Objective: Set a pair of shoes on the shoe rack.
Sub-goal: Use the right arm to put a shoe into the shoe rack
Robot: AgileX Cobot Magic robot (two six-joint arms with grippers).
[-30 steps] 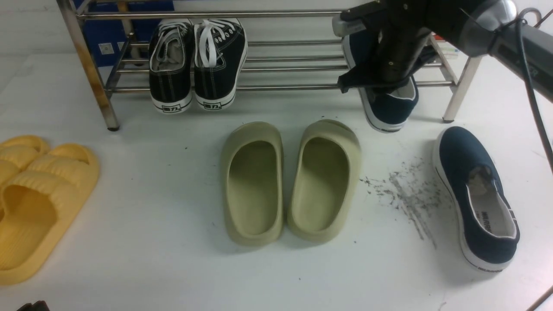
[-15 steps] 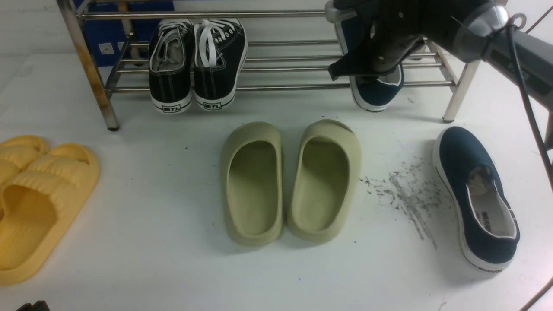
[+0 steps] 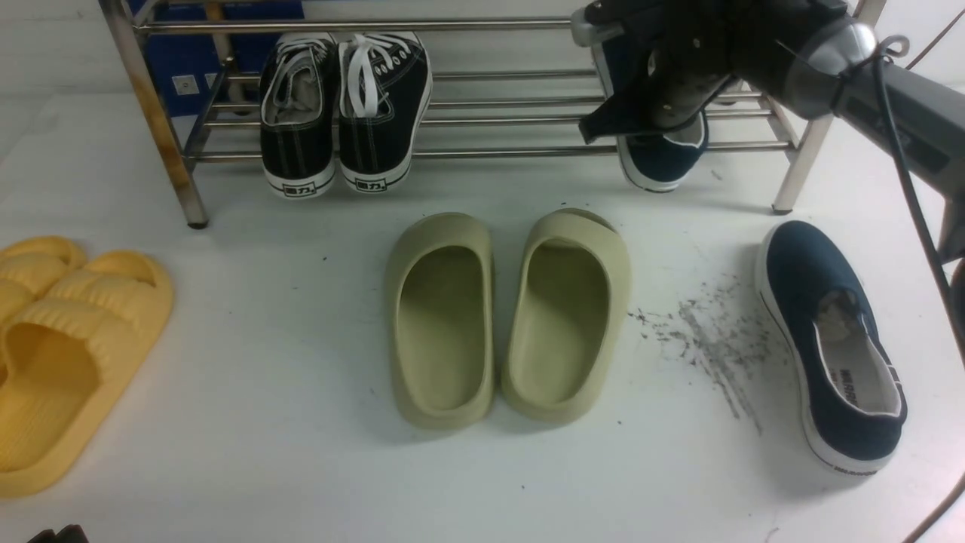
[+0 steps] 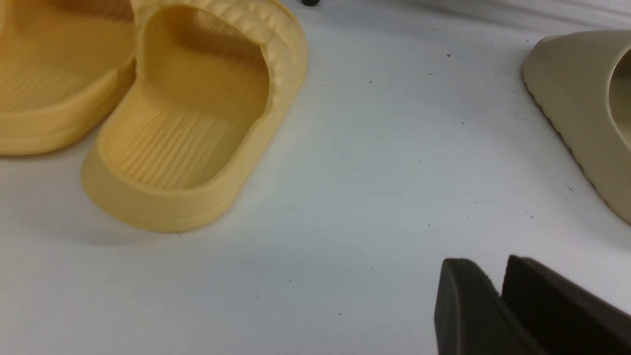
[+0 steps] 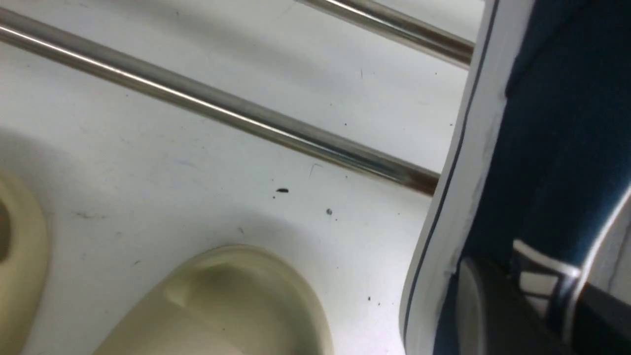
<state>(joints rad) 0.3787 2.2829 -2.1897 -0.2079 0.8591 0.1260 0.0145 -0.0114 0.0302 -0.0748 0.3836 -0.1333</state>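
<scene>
Right claw (image 3: 644, 124) straddles the side rim of the navy shoe (image 3: 663, 162) on the shoe rack (image 3: 490, 153); grip unclear.

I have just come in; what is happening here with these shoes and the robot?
The right gripper has the side rim of one navy slip-on between its fingers. That shoe lies on the lower bars of the shoe rack, to the right of the black sneakers. Whether it grips or lets go is unclear. The other navy slip-on lies on the white table. The left gripper hangs empty near the yellow slides.
</scene>
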